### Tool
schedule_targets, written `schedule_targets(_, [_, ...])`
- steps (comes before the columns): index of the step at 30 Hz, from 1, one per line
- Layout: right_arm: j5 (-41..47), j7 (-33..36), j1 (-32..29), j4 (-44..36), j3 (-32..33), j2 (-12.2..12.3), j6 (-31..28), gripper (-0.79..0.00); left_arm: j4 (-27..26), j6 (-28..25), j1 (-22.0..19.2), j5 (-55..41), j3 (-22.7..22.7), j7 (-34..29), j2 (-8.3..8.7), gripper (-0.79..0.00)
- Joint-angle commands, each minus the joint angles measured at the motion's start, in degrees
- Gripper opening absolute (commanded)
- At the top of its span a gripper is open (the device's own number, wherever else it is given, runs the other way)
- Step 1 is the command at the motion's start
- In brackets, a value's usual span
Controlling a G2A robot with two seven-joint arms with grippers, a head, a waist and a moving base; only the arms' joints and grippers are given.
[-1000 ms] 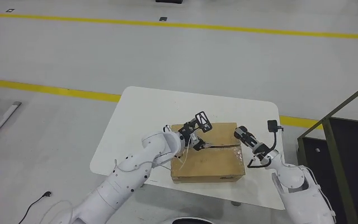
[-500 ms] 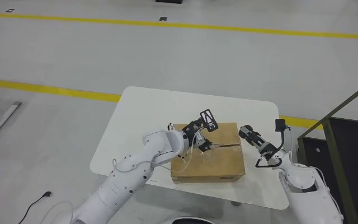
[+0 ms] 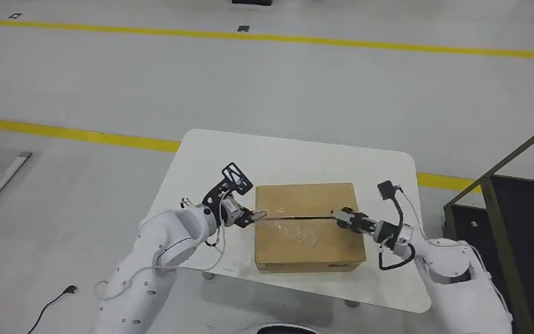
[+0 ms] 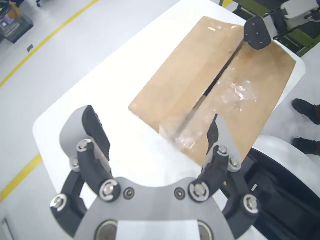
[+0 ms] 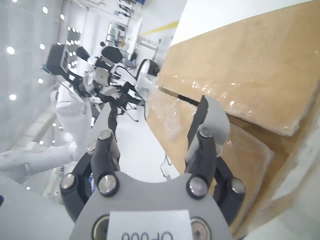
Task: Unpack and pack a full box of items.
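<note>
White table (image 3: 209,159) holds the box (image 3: 309,234); left gripper (image 4: 152,119) and right gripper (image 5: 157,106) sit open, empty, at its ends, maybe to lift flaps.

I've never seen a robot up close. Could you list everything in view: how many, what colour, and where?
cardboard box: one, brown, flaps down, on the table between the two grippers
clear tape: patches, see-through, on the box top by the middle seam
table: one, white, rounded corners, under the box
metal rack: one, dark green, on the floor to the robot's right of the table
floor lines: two, yellow, across the grey floor beyond the table
left gripper: one, grey and black, open, at the box's left end
right gripper: one, grey and black, open, at the seam's right end
</note>
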Motion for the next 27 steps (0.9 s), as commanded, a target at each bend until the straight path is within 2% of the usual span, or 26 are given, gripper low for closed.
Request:
schedule_targets(1, [-5.98,-2.13,-0.25,-1.55,-1.23,0.02,0.39,-0.049,-1.35,0.28,2.52,0.88,-2.41,-0.48,0.45,0.0])
schedule_targets(2, [-8.38,-3.22,-0.41,-2.43,-2.05,-0.01,0.6,-0.077,-1.35,0.28,2.52,0.88,-2.41,-0.48,0.45,0.0])
schedule_targets(3, [-10.82,-3.94,-0.47,-3.42,-3.02,-0.03,0.4,-0.172,-1.35,0.28,2.52,0.88,-2.41,-0.48,0.45,0.0])
schedule_targets(10, [-24.33,-8.11,-0.16,-6.7,-7.87,-0.14,1.27,-0.234,-1.35,0.28,2.52,0.88,-2.41,-0.48,0.45,0.0])
schedule_targets(14, [-29.46,-9.06,0.41,-7.16,-9.82,-0.18,2.42,-0.403,-1.35,0.28,2.52,0.88,-2.41,-0.48,0.45,0.0])
schedule_targets(20, [-33.3,-8.49,1.19,-6.82,-12.21,-0.24,3.27,-0.397,-1.35,0.28,2.52,0.88,-2.41,-0.48,0.45,0.0])
schedule_targets(23, [-33.02,-7.4,1.49,-6.68,-12.82,-0.24,3.38,-0.299,-1.35,0.28,2.52,0.88,-2.41,-0.48,0.45,0.0])
schedule_targets(25, [-32.0,-6.7,1.54,-6.82,-12.67,-0.2,3.6,-0.308,-1.35,0.28,2.52,0.88,-2.41,-0.48,0.45,0.0])
schedule_targets(27, [-30.93,-6.16,1.5,-7.06,-11.95,-0.08,3.81,-0.28,-1.35,0.28,2.52,0.88,-2.41,-0.48,0.45,0.0])
